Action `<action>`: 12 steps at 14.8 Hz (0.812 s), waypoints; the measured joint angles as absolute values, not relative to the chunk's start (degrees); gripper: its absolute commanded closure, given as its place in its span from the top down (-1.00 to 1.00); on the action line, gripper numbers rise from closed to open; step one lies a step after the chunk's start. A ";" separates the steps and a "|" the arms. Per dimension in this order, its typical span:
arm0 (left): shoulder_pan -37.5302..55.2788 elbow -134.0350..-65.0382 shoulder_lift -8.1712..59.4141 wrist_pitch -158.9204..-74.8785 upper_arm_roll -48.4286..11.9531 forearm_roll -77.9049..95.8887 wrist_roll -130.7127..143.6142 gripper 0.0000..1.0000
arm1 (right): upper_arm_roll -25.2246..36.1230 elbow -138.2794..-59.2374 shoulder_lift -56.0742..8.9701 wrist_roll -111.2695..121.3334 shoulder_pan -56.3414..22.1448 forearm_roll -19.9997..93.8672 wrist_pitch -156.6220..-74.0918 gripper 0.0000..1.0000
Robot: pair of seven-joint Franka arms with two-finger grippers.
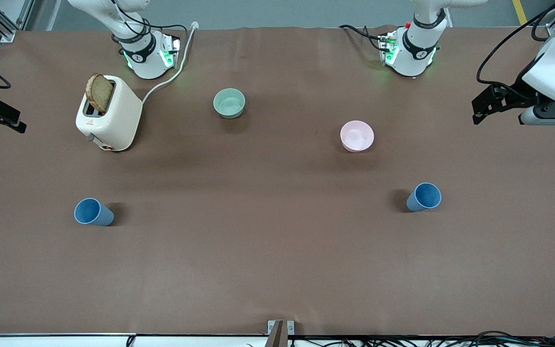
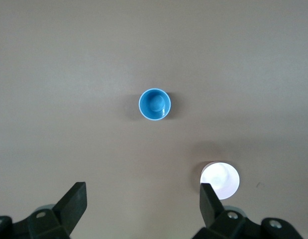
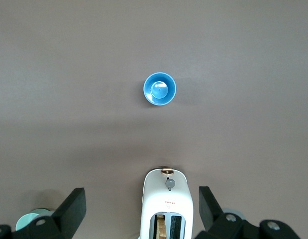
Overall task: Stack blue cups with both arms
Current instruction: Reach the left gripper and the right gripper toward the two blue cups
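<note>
Two blue cups stand upright and apart on the brown table. One blue cup [image 1: 94, 212] is toward the right arm's end and shows in the right wrist view [image 3: 159, 88]. The other blue cup [image 1: 424, 196] is toward the left arm's end and shows in the left wrist view [image 2: 154, 104]. My left gripper [image 1: 482, 108] hangs high over the table's edge at the left arm's end, open and empty [image 2: 142, 201]. My right gripper [image 1: 3, 115] hangs high over the edge at the right arm's end, open and empty [image 3: 142, 206]. Neither gripper is close to a cup.
A white toaster [image 1: 109, 113] with a bread slice stands near the right arm's base, farther from the camera than the cup there. A mint-green bowl [image 1: 229, 102] and a pink bowl [image 1: 357, 136] sit mid-table, farther from the camera than the cups.
</note>
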State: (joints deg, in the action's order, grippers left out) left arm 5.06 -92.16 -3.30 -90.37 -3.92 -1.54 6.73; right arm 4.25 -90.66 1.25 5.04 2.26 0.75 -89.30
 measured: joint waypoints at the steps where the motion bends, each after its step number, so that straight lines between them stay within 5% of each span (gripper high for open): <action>1: 5.06 -92.16 -3.30 -90.16 -3.92 -1.54 6.76 1.00 | 4.25 -90.66 1.25 5.04 2.26 0.75 -89.30 1.00; 8: 3.36 -91.54 1.29 -91.69 -3.73 -1.54 5.60 1.00 | 4.27 -91.30 1.12 5.04 2.28 0.75 -90.44 1.00; 12: 1.39 -96.86 9.90 -106.10 -3.69 -1.54 4.58 1.00 | 4.31 -97.18 -0.31 5.04 2.32 0.75 -99.60 1.00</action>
